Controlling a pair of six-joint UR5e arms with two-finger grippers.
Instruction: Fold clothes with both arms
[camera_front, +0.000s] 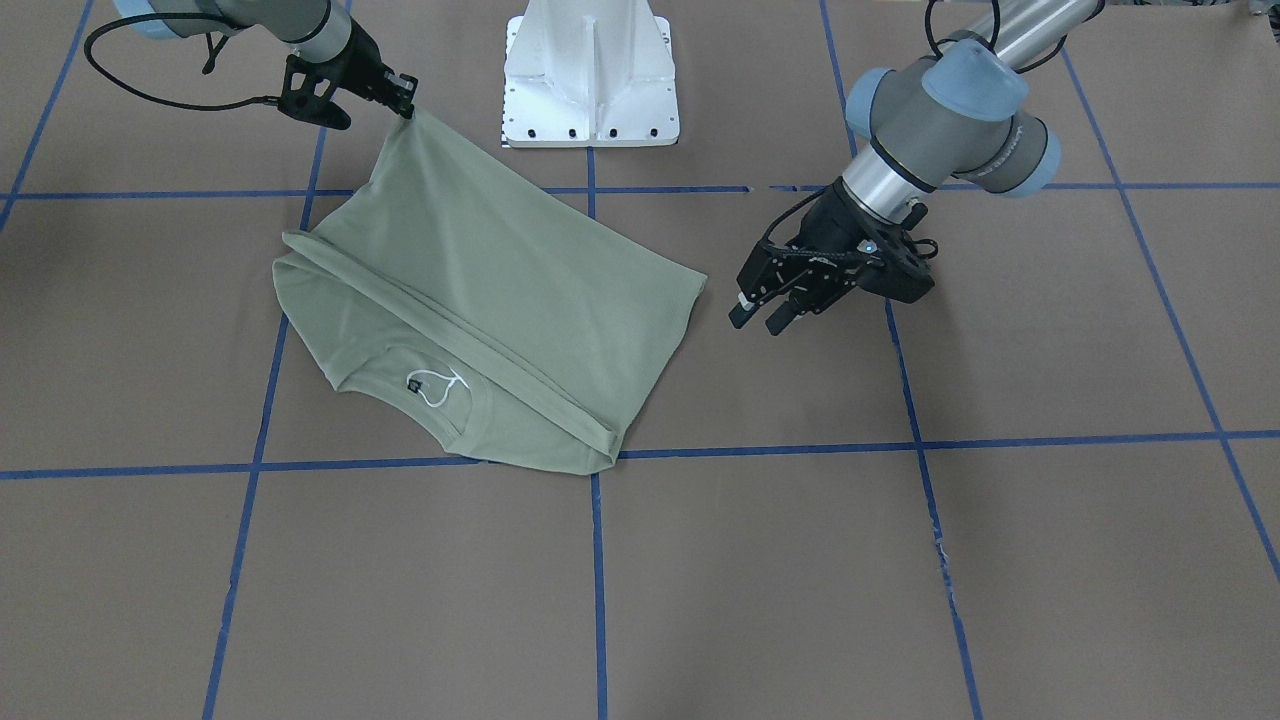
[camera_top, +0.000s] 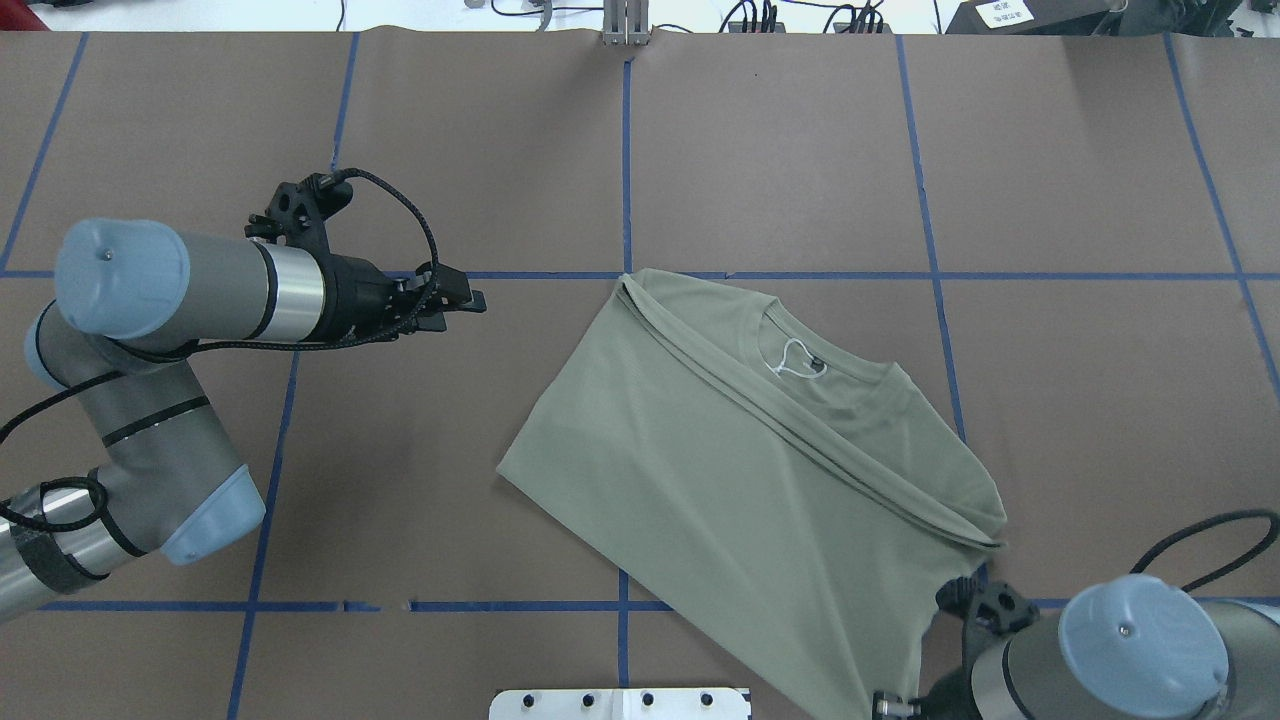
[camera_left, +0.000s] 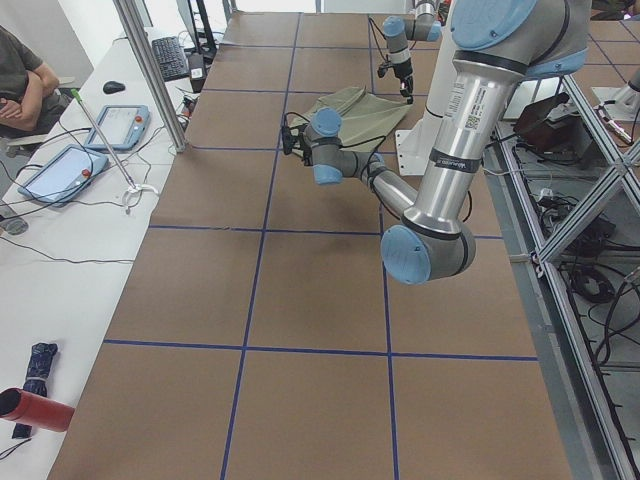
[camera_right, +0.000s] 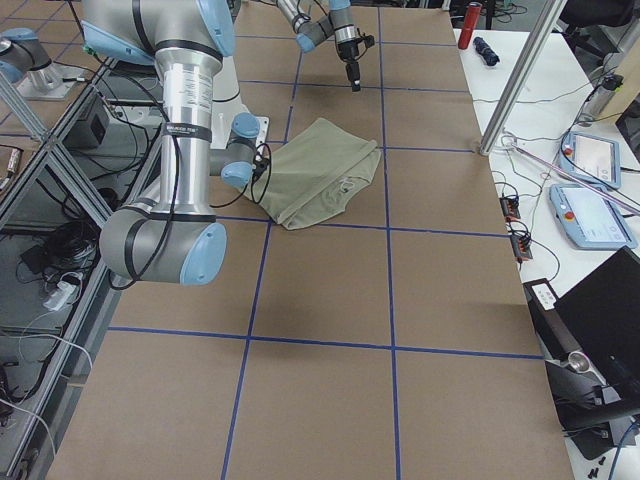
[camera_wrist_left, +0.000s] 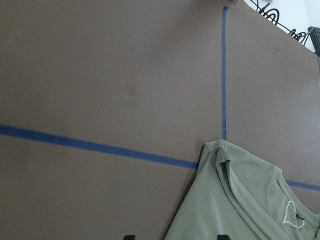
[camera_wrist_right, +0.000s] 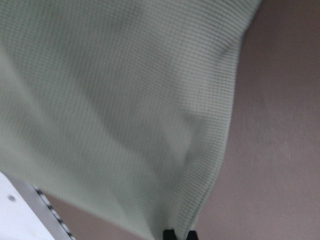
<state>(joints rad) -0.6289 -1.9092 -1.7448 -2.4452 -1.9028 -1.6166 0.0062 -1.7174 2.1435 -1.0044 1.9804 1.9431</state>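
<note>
The sage-green shirt (camera_front: 480, 270) lies folded on the brown table, neck and black label with white string (camera_front: 413, 381) toward the operators' side. It also shows in the overhead view (camera_top: 740, 480). My right gripper (camera_front: 408, 108) is shut on one corner of the shirt near the pedestal and lifts it, so the cloth is pulled taut; in the right wrist view the shirt (camera_wrist_right: 110, 100) fills the frame and its edge sits at the closed gripper (camera_wrist_right: 180, 234). My left gripper (camera_front: 758, 320) is open and empty, hovering just beside the shirt's other near corner, apart from it (camera_top: 478, 297).
The white pedestal base (camera_front: 590, 80) stands just beside the lifted corner. Blue tape lines (camera_front: 595, 560) grid the brown table. Beyond the far table edge a white side bench holds tablets (camera_left: 118, 125), and a seated person (camera_left: 20, 80) is there.
</note>
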